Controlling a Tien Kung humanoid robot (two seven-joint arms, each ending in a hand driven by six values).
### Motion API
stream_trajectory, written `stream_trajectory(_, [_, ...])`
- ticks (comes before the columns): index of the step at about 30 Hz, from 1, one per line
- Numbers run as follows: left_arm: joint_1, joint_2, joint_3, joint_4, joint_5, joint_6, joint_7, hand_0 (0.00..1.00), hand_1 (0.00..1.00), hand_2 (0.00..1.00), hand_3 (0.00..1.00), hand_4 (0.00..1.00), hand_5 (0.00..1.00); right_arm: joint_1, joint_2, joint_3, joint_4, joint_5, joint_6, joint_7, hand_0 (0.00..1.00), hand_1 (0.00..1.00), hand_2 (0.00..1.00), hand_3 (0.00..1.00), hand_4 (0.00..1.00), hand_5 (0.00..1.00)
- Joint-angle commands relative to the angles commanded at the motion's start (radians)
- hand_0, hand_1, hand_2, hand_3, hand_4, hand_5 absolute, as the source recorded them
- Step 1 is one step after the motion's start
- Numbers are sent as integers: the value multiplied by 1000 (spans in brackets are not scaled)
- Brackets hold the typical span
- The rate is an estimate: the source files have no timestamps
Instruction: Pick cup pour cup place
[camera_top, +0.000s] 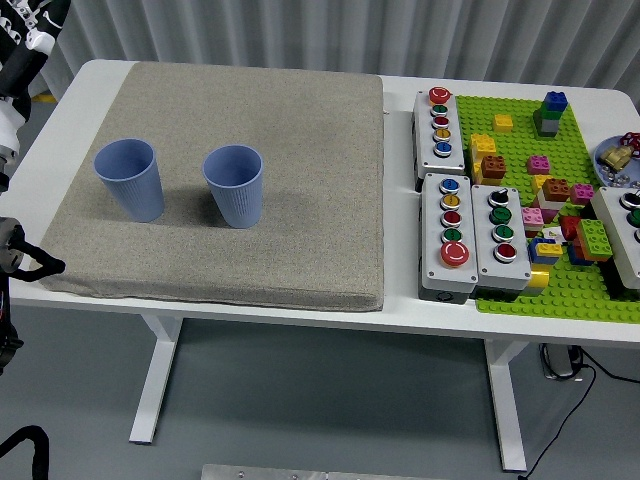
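Observation:
Two blue ribbed cups stand upright on a grey mat (250, 270). The left cup (131, 178) is near the mat's left side and the right cup (235, 185) stands a short way beside it; the two are apart. What is inside them is not visible from here. A small black part of my left hand (28, 260) shows at the picture's left edge, by the mat's near left corner, well short of the left cup and holding nothing that I can see. My right arm is out of view.
To the right of the mat sit grey button boxes (450, 235) with coloured buttons and a green baseplate (560, 295) with several toy bricks. The table's near edge (300, 320) runs just below the mat. A black and white arm part (25, 40) shows at the top left.

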Motion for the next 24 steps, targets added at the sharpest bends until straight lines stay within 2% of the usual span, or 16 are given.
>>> stream_trajectory(5, [11,1,-13,-7,105,25,26,899,916,998,998,973,312,1,-1,1,0,1,1,1,745,718,777,614,172,211])
stream_trajectory(10, [43,17,-14,10,181,20,57,905,918,998,998,977,310,4,-1,2,0,7,2,2,745,717,776,614,172,212])
stream_trajectory(17, [105,42,3,32,185,29,64,905,916,998,998,978,334,6,-2,8,0,-2,3,1,745,717,776,614,172,211])
stream_trajectory(22, [154,71,19,36,169,27,58,902,906,998,998,976,344,8,-3,14,0,-9,5,-1,744,717,775,614,172,213])
stream_trajectory(24, [180,90,28,29,150,22,54,902,906,998,998,976,344,9,-4,15,0,-14,6,-2,744,717,775,614,172,213])
